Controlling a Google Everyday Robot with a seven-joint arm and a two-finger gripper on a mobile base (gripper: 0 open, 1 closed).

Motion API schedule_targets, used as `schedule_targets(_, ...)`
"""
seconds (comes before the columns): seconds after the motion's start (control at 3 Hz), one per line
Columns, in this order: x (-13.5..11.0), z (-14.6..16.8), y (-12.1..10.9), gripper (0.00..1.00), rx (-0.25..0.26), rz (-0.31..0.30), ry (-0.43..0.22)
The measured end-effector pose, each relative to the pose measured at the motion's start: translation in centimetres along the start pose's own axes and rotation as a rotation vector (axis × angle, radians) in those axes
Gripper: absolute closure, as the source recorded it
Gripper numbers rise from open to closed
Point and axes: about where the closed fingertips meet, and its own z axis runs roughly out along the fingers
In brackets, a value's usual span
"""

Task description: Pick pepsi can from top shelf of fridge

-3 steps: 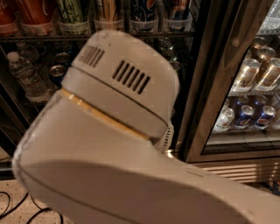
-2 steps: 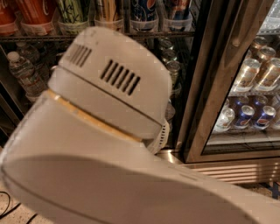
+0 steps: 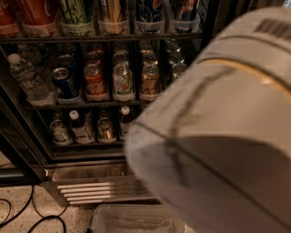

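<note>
The fridge point(image 3: 41, 150) fills the left and middle of the camera view. Its top shelf point(image 3: 104, 38) runs along the top edge, with cans in clear plastic holders. A dark blue pepsi can point(image 3: 150, 10) stands there right of centre, cut off by the frame's top. A second dark can point(image 3: 184, 11) is beside it on the right. Red Coca-Cola cans point(image 3: 36, 11), a green-and-white can point(image 3: 75, 11) and a gold can point(image 3: 113, 13) stand to its left. My gripper is out of view. Only the arm's large white shell point(image 3: 223, 136) shows, covering the right half.
The middle shelf holds a water bottle point(image 3: 27, 77) and several cans point(image 3: 122, 79). The lower shelf holds small bottles point(image 3: 82, 127). Below is the ribbed steel base point(image 3: 100, 186). A clear plastic bin point(image 3: 136, 220) and black cables point(image 3: 18, 214) lie on the floor.
The white arm shell has moved from the centre-left to the right and looms closer. The fridge's open shelves now show on the left, where the arm hid them before.
</note>
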Motion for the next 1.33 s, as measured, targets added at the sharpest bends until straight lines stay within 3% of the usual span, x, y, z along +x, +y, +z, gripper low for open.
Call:
schedule_targets(0.33,0.5,-0.2,-2.8,1.0,-0.029,0.098,0.044)
schedule_targets(0.67,0.3,-0.9,-2.2,1.0,-0.044,0.054,0.032)
schedule_targets(1.0,1.6,-1.9,-0.9,1.0,-0.091,0.016,0.057)
schedule_targets(1.33,2.1,-2.3,-0.5,1.0,-0.111,0.015,0.065)
